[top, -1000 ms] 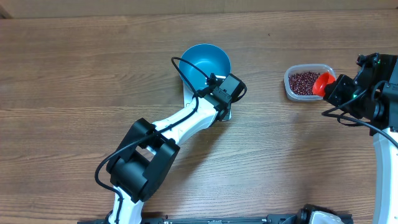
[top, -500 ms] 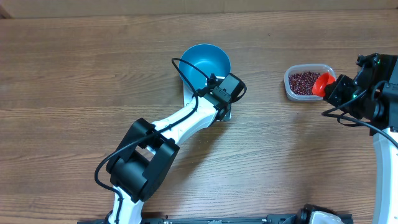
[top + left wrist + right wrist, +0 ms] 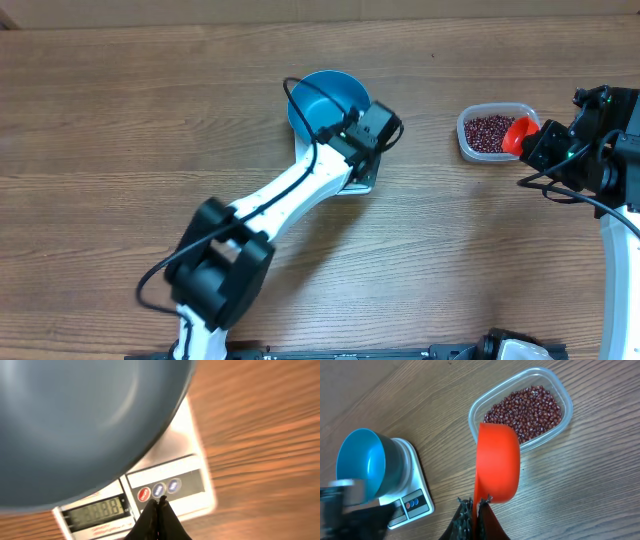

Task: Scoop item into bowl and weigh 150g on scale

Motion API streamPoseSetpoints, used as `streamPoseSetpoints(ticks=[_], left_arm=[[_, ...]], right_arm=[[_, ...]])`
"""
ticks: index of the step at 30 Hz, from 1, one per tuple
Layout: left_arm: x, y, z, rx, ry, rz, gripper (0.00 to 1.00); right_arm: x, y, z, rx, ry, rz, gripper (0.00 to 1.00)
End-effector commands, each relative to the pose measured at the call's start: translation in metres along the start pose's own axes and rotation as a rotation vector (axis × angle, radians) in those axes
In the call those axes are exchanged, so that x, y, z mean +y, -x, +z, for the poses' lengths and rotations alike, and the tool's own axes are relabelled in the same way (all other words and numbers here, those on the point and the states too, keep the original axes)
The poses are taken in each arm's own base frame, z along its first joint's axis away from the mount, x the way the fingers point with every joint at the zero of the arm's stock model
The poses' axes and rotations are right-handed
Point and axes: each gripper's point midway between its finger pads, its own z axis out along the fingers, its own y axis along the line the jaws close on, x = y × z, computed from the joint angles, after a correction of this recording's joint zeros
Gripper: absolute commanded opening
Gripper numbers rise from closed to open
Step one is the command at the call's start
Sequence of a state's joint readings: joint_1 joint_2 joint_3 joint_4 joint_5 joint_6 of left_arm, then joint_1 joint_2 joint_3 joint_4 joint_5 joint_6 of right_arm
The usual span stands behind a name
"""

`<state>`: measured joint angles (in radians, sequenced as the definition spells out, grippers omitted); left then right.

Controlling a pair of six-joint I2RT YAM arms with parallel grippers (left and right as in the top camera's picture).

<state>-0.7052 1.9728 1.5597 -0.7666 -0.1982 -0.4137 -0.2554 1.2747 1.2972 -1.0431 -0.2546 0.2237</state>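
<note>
Blue bowl [image 3: 328, 100] sits on the white scale [image 3: 172, 445], centre-back of the wooden worktop [image 3: 120, 150]. The bowl covers most of the platform; its interior reads as plain blue plastic in every view

Left end effector [image 3: 159, 506]: fingers pressed together with nothing between them. The tips are raised above the scale's control strip with its three round buttons [image 3: 158, 490], moving up away from it. They are not in contact with the buttons. The display [image 3: 97, 510] beside the buttons shows digits, too blurred to read

Right end effector [image 3: 475, 504]: closed narrow on the lower edge of an orange-red scoop [image 3: 497, 460], which is held on its side over the near rim of the clear tub [image 3: 555, 430]. The scoop's mouth faces away from the wrist camera, so its contents cannot be told

The tub stands on the worktop well to the right of the scale. It holds the dark red-brown beans [image 3: 530, 410] as a loose layer across its floor

Both arms are apart, one at each station
</note>
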Motion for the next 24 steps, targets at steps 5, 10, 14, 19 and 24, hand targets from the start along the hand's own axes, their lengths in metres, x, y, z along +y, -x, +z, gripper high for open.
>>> streamPoseSetpoints(ticks=[5,10,14,19,24], left_arm=[[0.003,0.049,-0.104,-0.221,-0.094,0.01,0.05],[0.006,0.043,-0.106,-0.201,-0.087,0.013,0.04],[0.008,0.042,-0.105,-0.194,-0.083,0.013,0.04],[0.015,0.046,-0.104,-0.202,-0.077,-0.004,0.04],[0.033,0.056,-0.102,-0.219,-0.059,-0.046,0.04]], right_arm=[[0.001,0.007,-0.006,-0.029,-0.002,-0.013,0.04],[0.001,0.008,-0.006,-0.03,-0.001,-0.013,0.04],[0.001,0.008,-0.006,-0.031,-0.001,-0.013,0.04],[0.002,0.008,-0.006,-0.032,-0.001,-0.014,0.04],[0.002,0.01,-0.006,-0.038,0.001,-0.015,0.04]])
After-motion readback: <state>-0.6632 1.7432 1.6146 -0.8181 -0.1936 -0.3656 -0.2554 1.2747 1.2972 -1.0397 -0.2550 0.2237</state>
